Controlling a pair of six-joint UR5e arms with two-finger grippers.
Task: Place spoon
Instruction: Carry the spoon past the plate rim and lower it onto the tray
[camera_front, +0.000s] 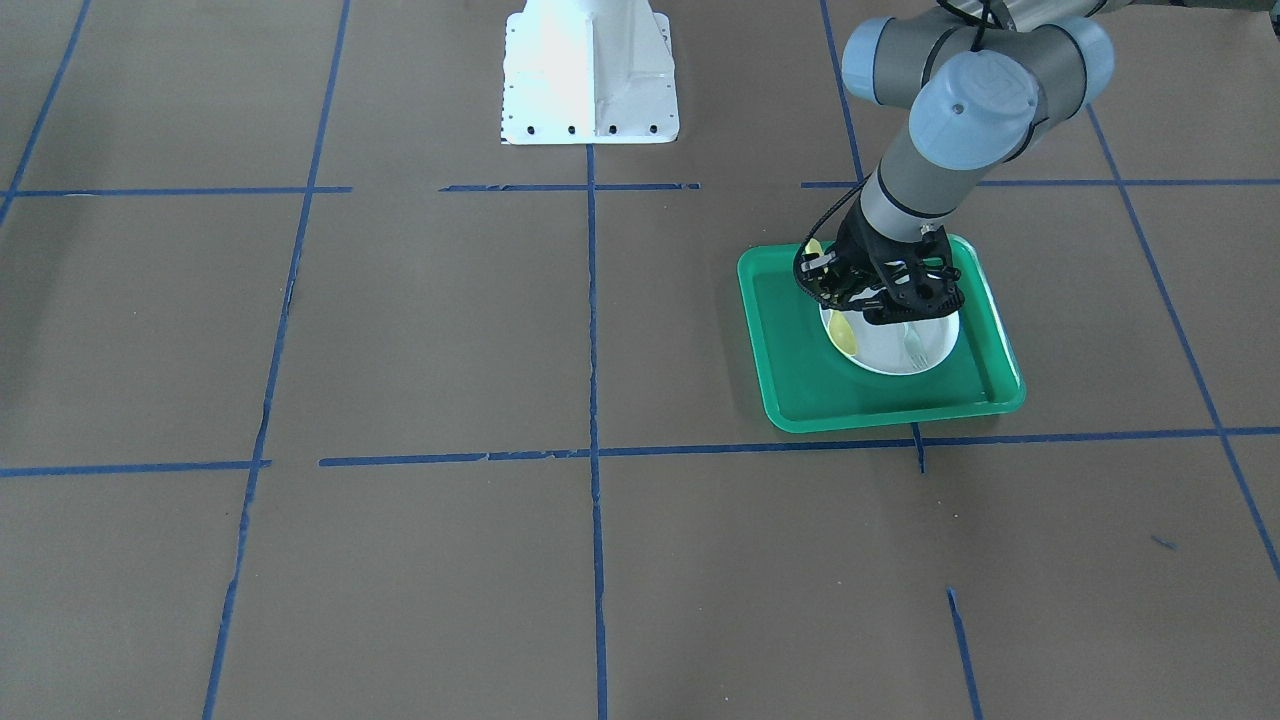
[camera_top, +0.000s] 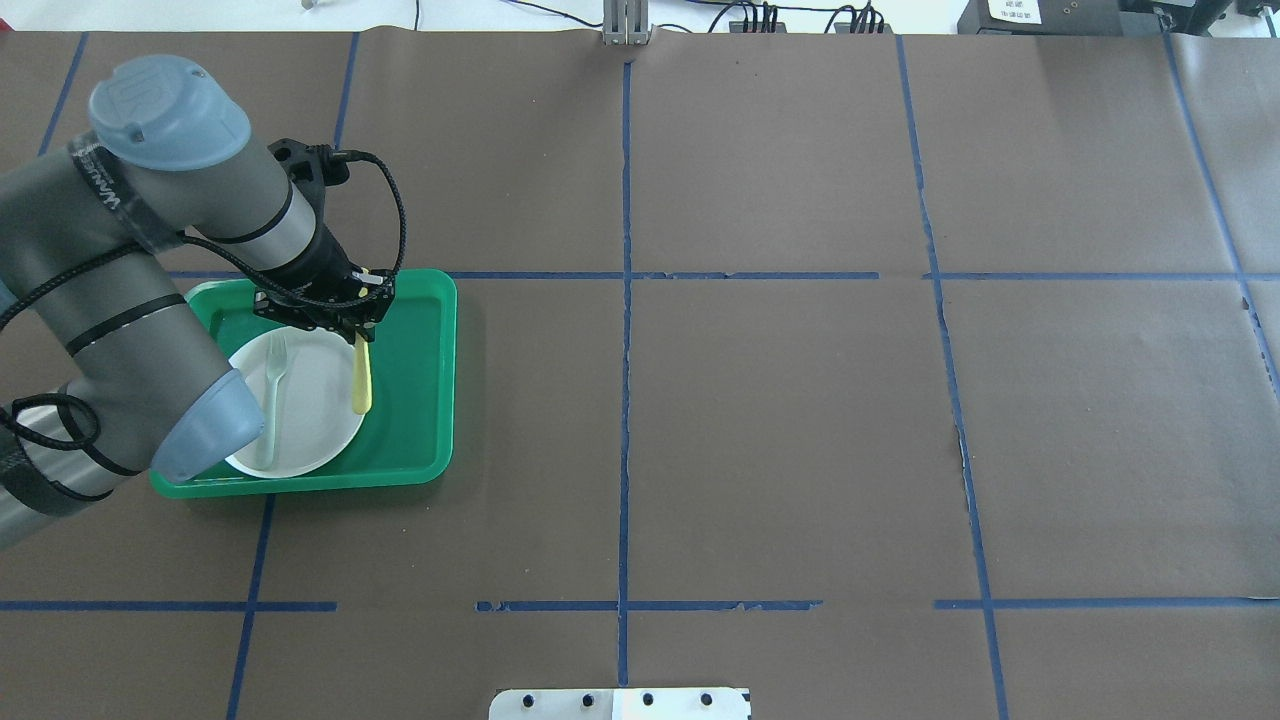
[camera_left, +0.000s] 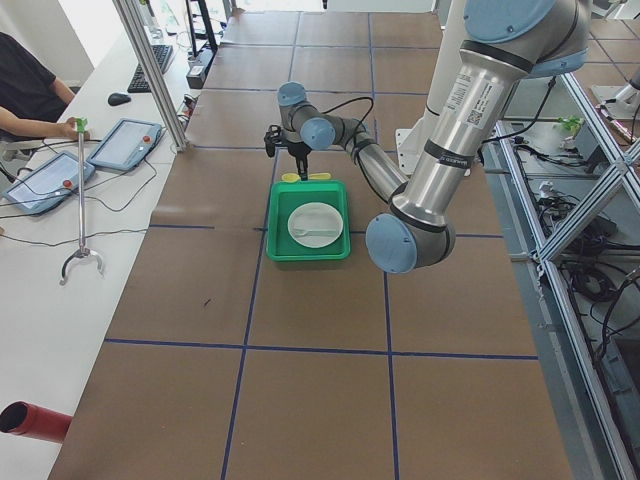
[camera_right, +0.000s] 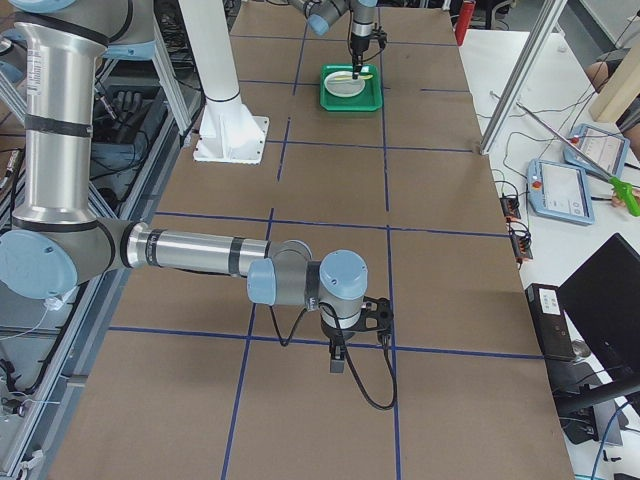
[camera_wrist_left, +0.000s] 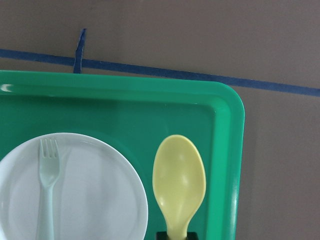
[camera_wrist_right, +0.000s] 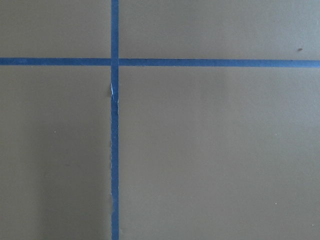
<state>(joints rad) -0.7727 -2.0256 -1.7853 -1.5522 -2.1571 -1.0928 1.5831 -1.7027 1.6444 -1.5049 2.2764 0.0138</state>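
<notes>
Table: brown paper, blue tape grid.

L arm: in from overhead view's left edge, elbow low by tray's near corner, wrist angled down over tray.

R arm: stretched low over bare paper, well apart from tray; wrist cam there shows only paper + a tape cross.

Green tray: flat on paper in robot's left part of table, rounded corners, raised rim.

White plate: round, inside tray, in the part nearer robot.

L gripper: over tray just beside plate's rim on the side toward table's middle, fingers clamped on spoon at the handle.

R gripper: pointing down, close over paper; seen in side view only, so fingers open or closed impossible to tell.

Fork: pale, lying on plate, tines away from robot.

Yellow spoon, again: in L wrist cam the oval bowl sits over bare tray floor btwn plate rim and tray's side wall. Overhead, slim yellow length runs along plate's edge on the side toward table's middle. Touching tray or not: unclear.
</notes>
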